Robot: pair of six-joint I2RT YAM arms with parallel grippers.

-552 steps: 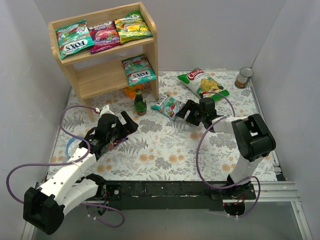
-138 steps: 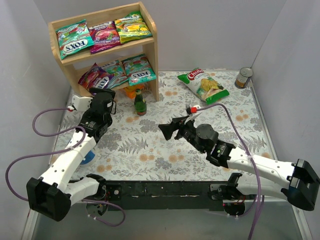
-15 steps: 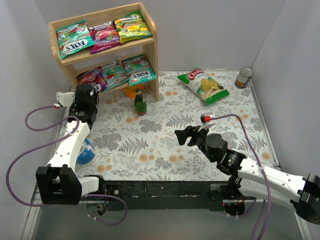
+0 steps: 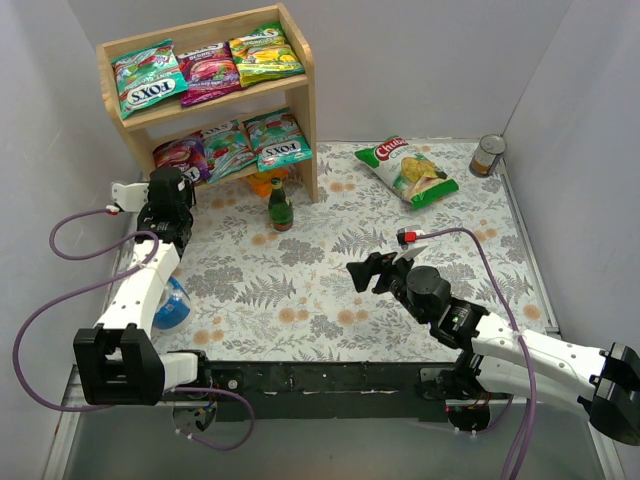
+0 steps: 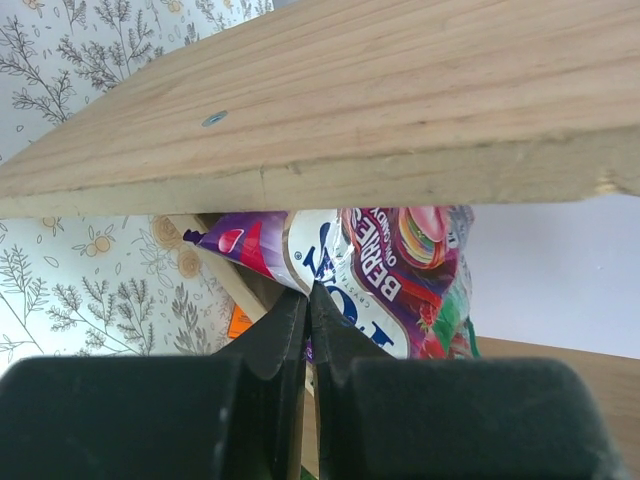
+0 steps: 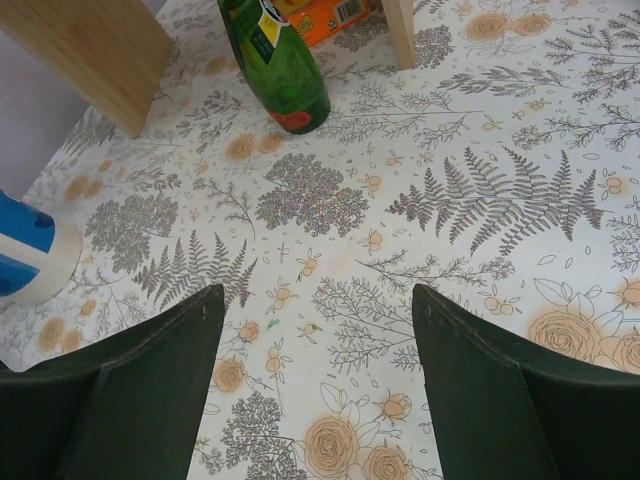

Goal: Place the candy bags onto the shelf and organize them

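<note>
Floral-print surface [image 4: 300, 290], centre-right: right gripper [image 6: 315, 300], jaws open. Upper left: left gripper [image 5: 308, 300], jaws closed at magenta-purple glossy candy bag [image 5: 385, 265], light wooden 2-tier shelf [image 4: 303, 110].

Here's the shelf [image 5: 380, 110], bare grainy wood with a matt face. The candy bags [image 4: 205, 72] gleam, slick plastic film. The bottle [image 6: 275, 65] is shiny green glass, paper label. The table [image 6: 480, 200] wears a matt printed covering. The right claw [image 6: 318, 300] is dull dark plastic.

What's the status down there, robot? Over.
Left gripper shut, tips at the magenta bag on the lower tier. Right gripper open, empty, over the table. All six candy bags on the shelf. Green bottle beside shelf, not blocking.
</note>
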